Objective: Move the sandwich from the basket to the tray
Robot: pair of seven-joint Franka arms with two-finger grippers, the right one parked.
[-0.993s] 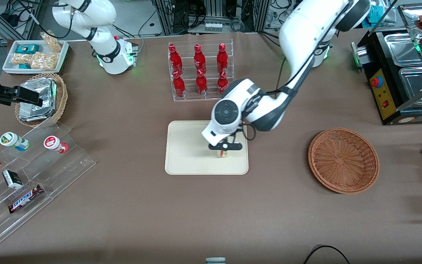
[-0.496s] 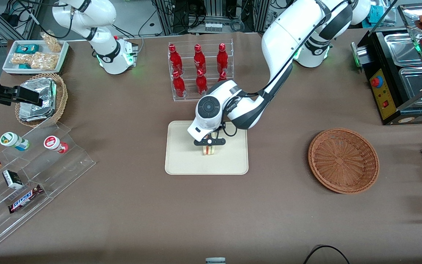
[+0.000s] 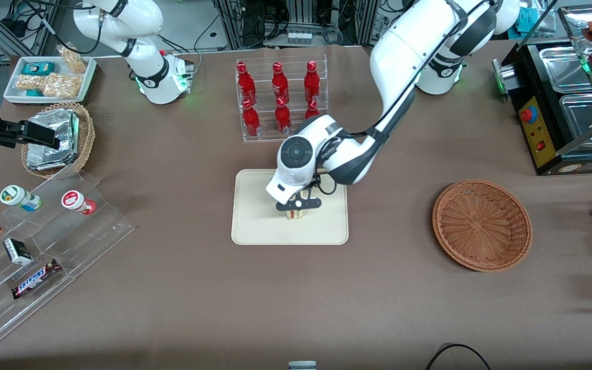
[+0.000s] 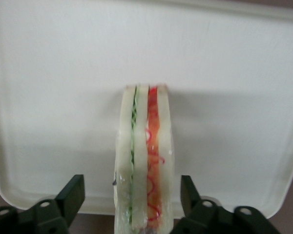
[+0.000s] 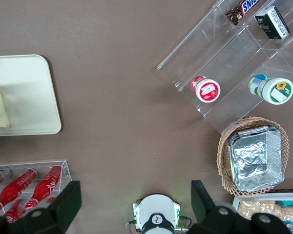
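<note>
Sandwich (image 4: 145, 161): standing on edge on the cream tray (image 3: 255, 226), red and green filling showing. Gripper (image 3: 296, 208): hovering over it, fingers (image 4: 71, 195) spread on either side, not touching the bread. Wicker basket (image 3: 482, 224): sitting well apart, toward the working arm's end of the brown table (image 3: 183, 288). Rack of red bottles (image 3: 279, 97): standing farther from the front camera.

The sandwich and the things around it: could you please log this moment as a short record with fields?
sandwich: standing on edge on the tray, between the claw's fingers
tray: holds only the sandwich
claw: open, fingers apart from the sandwich's sides, low over the tray
basket: empty, toward the working arm's end of the table
</note>
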